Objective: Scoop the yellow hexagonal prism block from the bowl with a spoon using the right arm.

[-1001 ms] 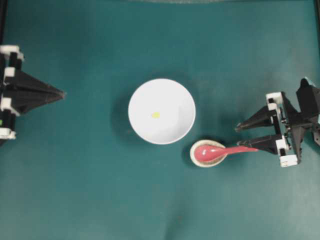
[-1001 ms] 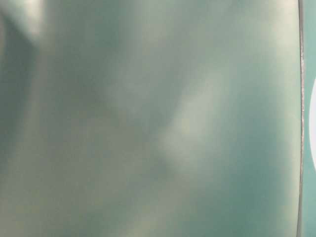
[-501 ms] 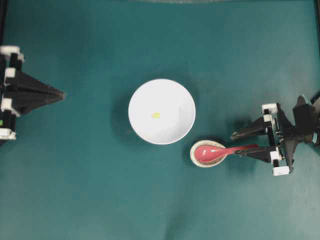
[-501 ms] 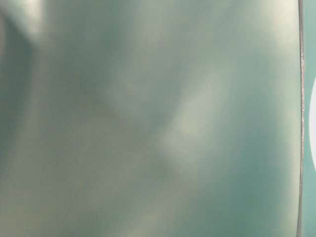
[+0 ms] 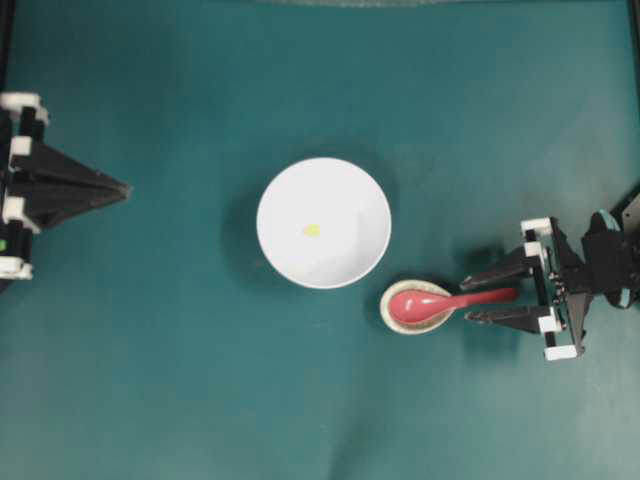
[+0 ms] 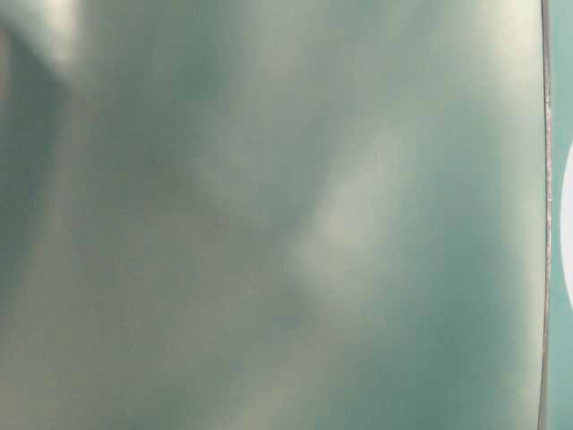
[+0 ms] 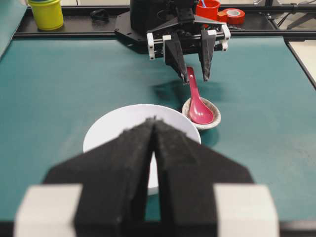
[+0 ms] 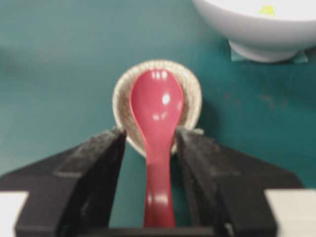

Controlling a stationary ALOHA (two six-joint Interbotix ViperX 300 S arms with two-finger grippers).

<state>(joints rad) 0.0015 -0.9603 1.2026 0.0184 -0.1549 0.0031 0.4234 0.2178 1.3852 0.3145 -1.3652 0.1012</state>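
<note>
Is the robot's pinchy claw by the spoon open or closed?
Open. The right gripper has a finger on each side of the spoon handle, with gaps showing.

The spoon (image 8: 157, 123), glossy pink-red, lies with its oval scoop up in a small speckled rest (image 8: 190, 94) and its short straight handle running back between the wide-open jaws of the right gripper (image 5: 468, 296), one jaw on each side. The bowl (image 5: 345, 262), round, plain white and upright, sits beyond the jaw tips. The block (image 5: 311, 230), tiny and yellow, lies inside it near the middle.
</note>
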